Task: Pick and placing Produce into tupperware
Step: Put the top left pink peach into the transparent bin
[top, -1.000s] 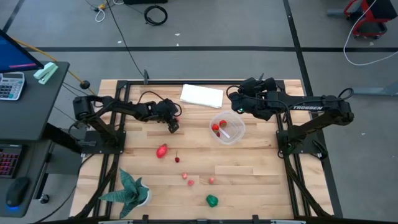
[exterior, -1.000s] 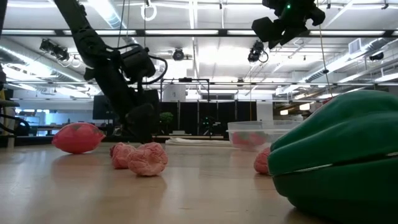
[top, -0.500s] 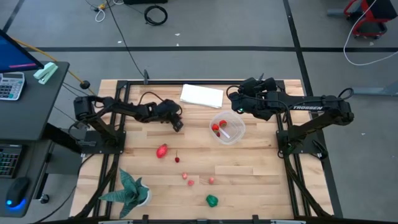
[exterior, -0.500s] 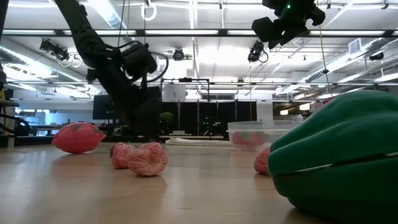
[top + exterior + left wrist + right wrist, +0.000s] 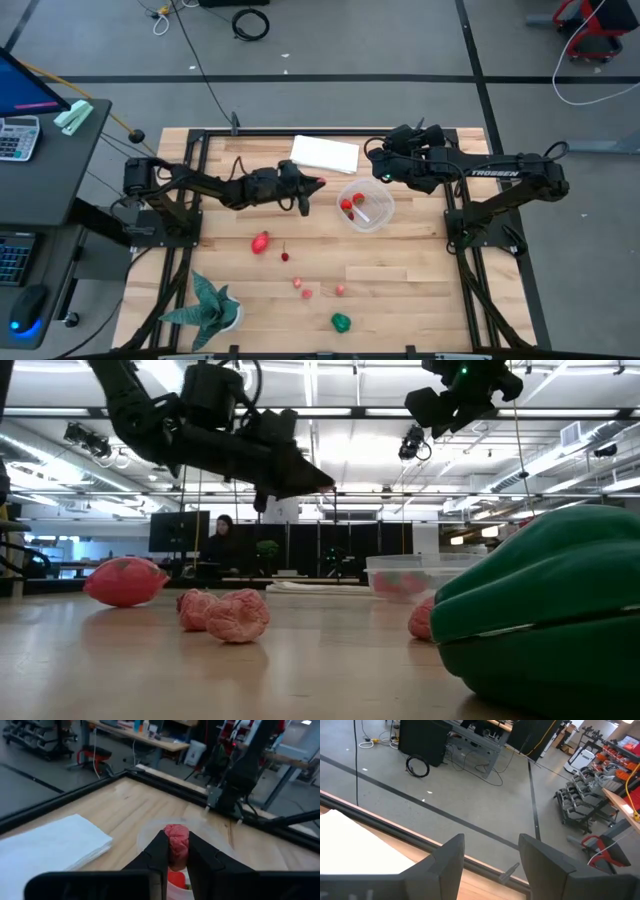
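Left gripper moved toward tupperware, jaws clamping pink produce piece; right jaws parted, empty.

Grey floor, black tape lines, ceiling strip lights

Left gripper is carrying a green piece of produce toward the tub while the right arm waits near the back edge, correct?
Not quite: the piece is pink, not green. The left wrist view shows the left gripper shut on a pink produce piece, with the tupperware just ahead. The right gripper does wait, open, near the back edge.
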`<act>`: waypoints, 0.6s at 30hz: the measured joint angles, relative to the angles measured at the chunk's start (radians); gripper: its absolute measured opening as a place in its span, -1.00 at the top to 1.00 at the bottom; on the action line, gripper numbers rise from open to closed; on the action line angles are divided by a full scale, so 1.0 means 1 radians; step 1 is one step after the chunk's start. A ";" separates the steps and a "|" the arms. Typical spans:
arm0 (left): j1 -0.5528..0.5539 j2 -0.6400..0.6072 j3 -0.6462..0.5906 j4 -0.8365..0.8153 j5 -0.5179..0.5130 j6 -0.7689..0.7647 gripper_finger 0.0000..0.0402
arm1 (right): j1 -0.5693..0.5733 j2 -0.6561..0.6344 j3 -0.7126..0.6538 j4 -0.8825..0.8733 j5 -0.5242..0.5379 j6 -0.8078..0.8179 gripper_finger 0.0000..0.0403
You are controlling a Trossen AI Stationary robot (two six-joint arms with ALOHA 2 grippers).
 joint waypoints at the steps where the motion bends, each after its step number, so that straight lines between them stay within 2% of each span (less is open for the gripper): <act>1: -0.006 0.018 0.023 -0.001 -0.008 0.005 0.76 | 0.000 0.000 0.000 0.002 0.000 0.000 0.02; 4: -0.031 0.106 0.143 0.000 -0.008 0.058 0.79 | 0.000 0.000 0.000 0.014 0.002 0.000 0.02; 6: -0.047 0.182 0.242 -0.062 -0.007 0.099 0.79 | 0.000 0.000 0.000 0.025 0.006 -0.007 0.02; 12: -0.070 0.383 0.551 -0.499 -0.006 0.139 0.70 | 0.000 0.000 0.000 0.029 0.014 -0.035 0.02; 18: -0.070 0.495 0.786 -0.782 0.017 0.222 0.65 | 0.000 0.000 0.000 0.033 0.013 -0.036 0.02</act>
